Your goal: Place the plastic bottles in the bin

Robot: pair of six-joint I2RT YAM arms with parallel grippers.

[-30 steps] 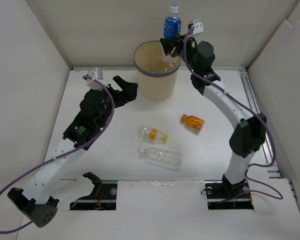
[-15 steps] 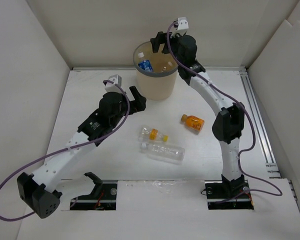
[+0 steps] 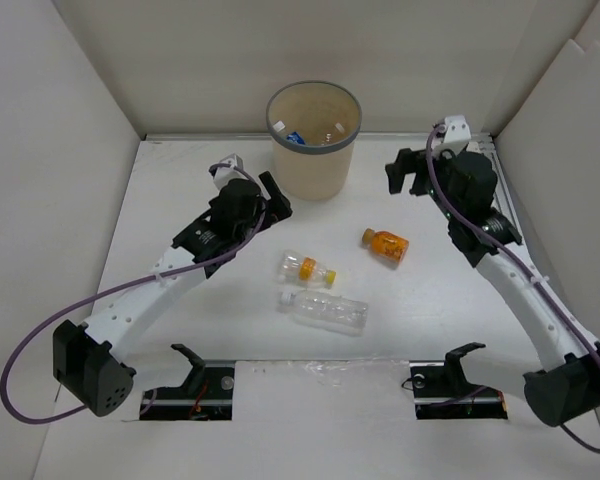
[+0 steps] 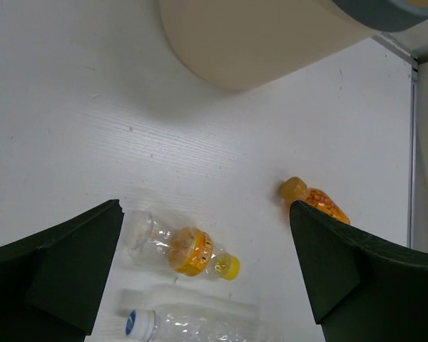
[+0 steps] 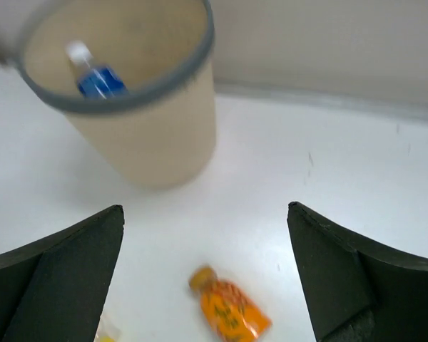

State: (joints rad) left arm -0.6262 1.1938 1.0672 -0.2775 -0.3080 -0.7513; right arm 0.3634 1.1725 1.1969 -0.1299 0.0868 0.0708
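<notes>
The beige bin (image 3: 315, 178) with its grey rim stands at the back centre, and a blue-labelled plastic bottle (image 3: 296, 137) lies inside it. Three plastic bottles lie on the table: an orange one (image 3: 385, 243), a clear one with a yellow cap (image 3: 308, 268), and a larger unlabelled one (image 3: 325, 311). My left gripper (image 3: 275, 195) is open and empty, left of the bin, looking down on the yellow-capped bottle (image 4: 178, 246). To the right of the bin my right gripper (image 3: 404, 172) hangs open and empty, above the orange bottle (image 5: 232, 313).
Beige walls close in the table at the left, back and right. A metal rail (image 3: 505, 200) runs along the right side. Two dark mounting slots (image 3: 195, 385) sit at the near edge by the arm bases.
The right gripper opened over the bin and dropped the blue-labelled bottle in, then swung back to the right. The left arm reached further right toward the bottles on the table.
</notes>
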